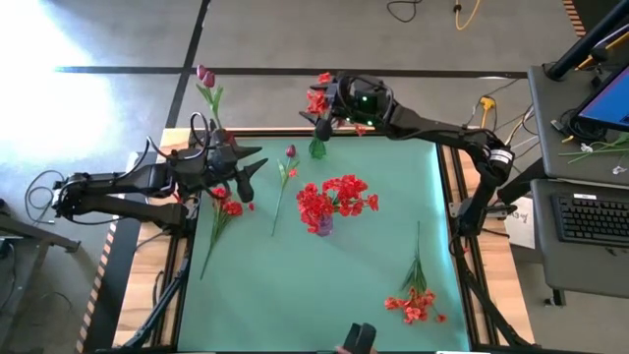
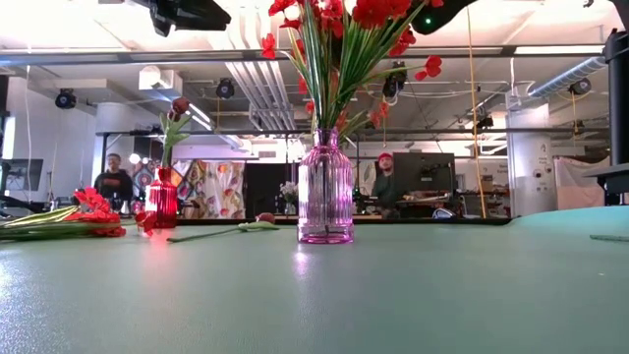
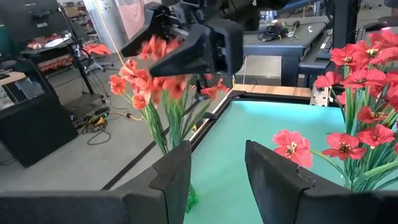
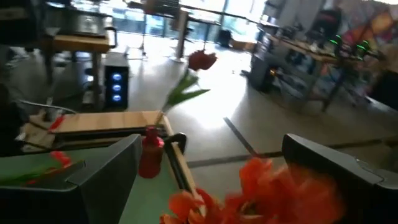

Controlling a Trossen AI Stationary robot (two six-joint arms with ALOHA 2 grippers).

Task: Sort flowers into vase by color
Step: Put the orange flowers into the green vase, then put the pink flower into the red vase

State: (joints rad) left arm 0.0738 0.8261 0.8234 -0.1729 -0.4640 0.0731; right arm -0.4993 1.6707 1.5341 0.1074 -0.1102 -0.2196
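- The right gripper (image 1: 332, 110) hangs over the tabletop's (image 1: 393, 226) far edge, jaws spread wide above an orange-red spray (image 3: 152, 87) standing in a green vase (image 1: 317, 148).
- The left gripper (image 1: 248, 167) hovers at the left side, jaws partly apart, pinching nothing visible.
- A pink vase (image 2: 325, 187) mid-table holds red flowers (image 1: 334, 200); a small red vase (image 2: 162, 202) holds two magenta buds (image 1: 205, 76).
- Loose sprays (image 1: 415, 303) and a magenta stem (image 1: 285, 182) lie flat.
- Risk: on lifting away, the open jaws could snag blooms and tip the green vase.
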